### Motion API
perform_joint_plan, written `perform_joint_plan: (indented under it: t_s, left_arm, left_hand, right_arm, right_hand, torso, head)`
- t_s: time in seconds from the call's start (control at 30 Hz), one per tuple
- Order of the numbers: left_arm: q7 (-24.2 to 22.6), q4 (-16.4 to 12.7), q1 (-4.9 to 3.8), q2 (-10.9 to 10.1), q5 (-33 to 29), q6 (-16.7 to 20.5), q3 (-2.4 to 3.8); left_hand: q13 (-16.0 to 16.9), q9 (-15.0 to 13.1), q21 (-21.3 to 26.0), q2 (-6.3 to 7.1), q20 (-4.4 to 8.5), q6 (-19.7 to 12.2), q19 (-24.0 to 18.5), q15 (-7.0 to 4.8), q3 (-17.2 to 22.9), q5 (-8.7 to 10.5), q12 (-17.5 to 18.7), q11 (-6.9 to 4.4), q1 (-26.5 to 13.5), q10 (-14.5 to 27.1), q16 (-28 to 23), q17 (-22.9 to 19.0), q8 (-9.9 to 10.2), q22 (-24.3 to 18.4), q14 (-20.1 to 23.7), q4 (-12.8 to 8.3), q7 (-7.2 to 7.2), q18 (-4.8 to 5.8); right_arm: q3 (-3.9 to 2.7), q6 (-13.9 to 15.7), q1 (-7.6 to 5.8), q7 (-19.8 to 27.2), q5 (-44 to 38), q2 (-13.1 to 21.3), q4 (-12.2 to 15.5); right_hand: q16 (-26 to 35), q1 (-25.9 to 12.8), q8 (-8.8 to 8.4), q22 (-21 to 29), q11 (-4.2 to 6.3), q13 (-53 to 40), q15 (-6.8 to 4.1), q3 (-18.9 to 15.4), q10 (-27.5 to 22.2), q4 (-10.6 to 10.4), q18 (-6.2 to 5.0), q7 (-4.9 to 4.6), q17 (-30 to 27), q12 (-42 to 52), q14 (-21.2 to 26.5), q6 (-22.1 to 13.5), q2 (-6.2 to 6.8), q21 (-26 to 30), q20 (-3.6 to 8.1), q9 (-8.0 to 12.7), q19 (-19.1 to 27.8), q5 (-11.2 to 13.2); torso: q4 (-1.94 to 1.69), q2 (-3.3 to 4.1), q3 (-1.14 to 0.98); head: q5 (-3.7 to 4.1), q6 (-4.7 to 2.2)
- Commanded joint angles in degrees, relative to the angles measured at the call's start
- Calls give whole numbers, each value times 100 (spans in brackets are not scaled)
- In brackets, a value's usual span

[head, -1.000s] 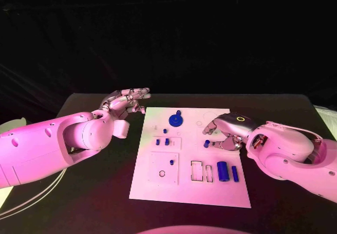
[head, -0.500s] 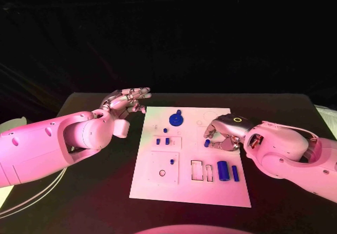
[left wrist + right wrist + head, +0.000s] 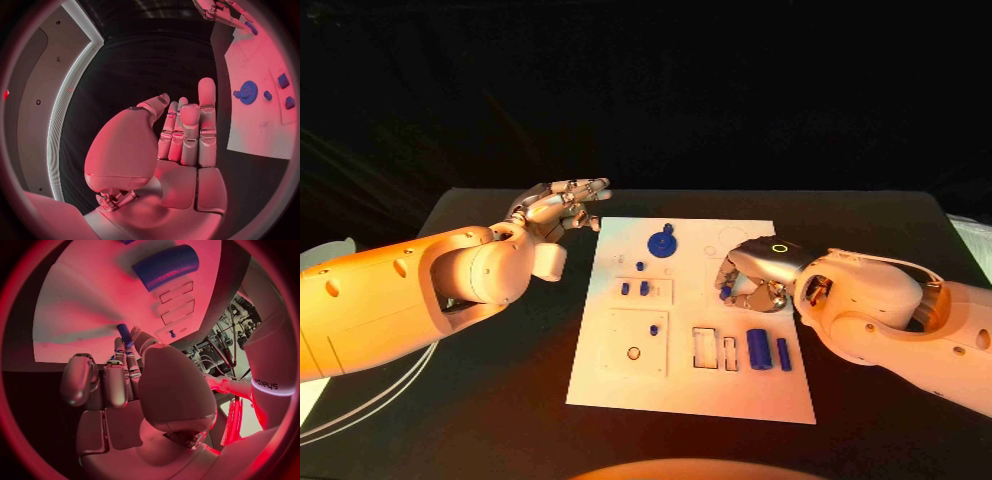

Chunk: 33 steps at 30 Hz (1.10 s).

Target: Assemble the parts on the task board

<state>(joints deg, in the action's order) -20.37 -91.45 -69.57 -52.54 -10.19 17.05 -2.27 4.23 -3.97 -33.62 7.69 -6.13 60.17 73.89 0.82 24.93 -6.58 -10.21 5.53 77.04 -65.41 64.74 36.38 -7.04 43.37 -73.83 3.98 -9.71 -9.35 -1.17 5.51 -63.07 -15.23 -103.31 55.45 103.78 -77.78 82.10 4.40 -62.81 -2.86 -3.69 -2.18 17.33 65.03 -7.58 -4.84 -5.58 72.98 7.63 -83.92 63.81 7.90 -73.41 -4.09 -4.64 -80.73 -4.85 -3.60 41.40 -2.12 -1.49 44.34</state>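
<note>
The white task board (image 3: 689, 380) is seen in the middle of the frame, lying flat on the black table (image 3: 877, 215). The right hand (image 3: 759, 272) is placed over the board's right side, with its fingers curled down. A small blue peg (image 3: 124, 333) is pinched at its fingertips, as the right wrist view shows. The left hand (image 3: 560, 207) is held up at the upper left of the board, off its edge. Its fingers are stretched out and close together, and nothing is held in them. A round blue gear (image 3: 662, 243) is seen near the top of the board. A fat blue cylinder (image 3: 757, 349) is lying at the lower right, with a thin blue bar (image 3: 783, 355) just beside it. Two small blue blocks (image 3: 635, 289) are seen on an oblong white plate left of the middle.
</note>
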Motion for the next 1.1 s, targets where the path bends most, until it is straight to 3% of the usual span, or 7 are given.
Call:
perform_joint_plan:
  t_s: [0.03, 0.47, 0.77, 1.1]
  left_arm:
    - [-10, -9, -3, 5, -19, -118, 3]
    - [4, -8, -3, 2, -19, -127, 2]
    - [9, 0, -2, 1, -19, -128, 1]
    - [9, 15, 0, 10, -19, -131, 0]
  left_hand:
    - [-6, 6, 38, 4, -13, -19, -10, -13, -30, 5, -29, 11, -44, 30, -29, -5, -19, -5, 44, -4, -11, -104]
    - [-6, 6, 38, 4, -13, -19, -10, -13, -30, 5, -29, 11, -44, 30, -29, -5, -19, -5, 44, -4, -11, -104]
    - [-6, 6, 38, 4, -13, -19, -10, -13, -30, 5, -29, 11, -44, 30, -29, -5, -19, -5, 44, -4, -11, -104]
    - [-6, 6, 38, 4, -13, -19, -10, -13, -30, 5, -29, 11, -44, 30, -29, -5, -19, -5, 44, -4, -11, -104]
  right_arm:
    - [7, -159, 24, 74, -28, -32, -22]
    - [8, 131, 40, -15, -207, -116, -131]
    - [-2, 424, 28, 11, -214, -26, 44]
    - [-59, 641, -96, 27, 36, 166, 376]
  right_hand:
    - [17, 38, 19, -10, 8, 4, -49, 61, 115, -6, -54, 17, 0, -23, -317, 83, -69, 32, 59, -14, -1, 34]
    - [-76, 289, 124, -133, 80, -25, -43, 472, 614, 135, -27, 27, 105, -40, -340, 474, -344, -46, 70, -111, -67, 198]
    - [-92, 314, 128, -149, 80, -23, -33, 555, 709, 207, -24, 10, 119, -78, -341, 512, -338, -58, 64, -140, -76, 197]
    - [-96, 310, 112, -153, 68, -16, -25, 591, 708, 236, -23, -3, 122, -121, -340, 502, -312, -61, 59, -147, -78, 196]
  torso:
    - [-2, 2, 0]
    - [-5, -1, -5]
    - [0, -4, -2]
    - [-4, -3, 0]
  head:
    - [-2, 5]
    - [4, 23]
    - [7, 25]
    - [12, 13]
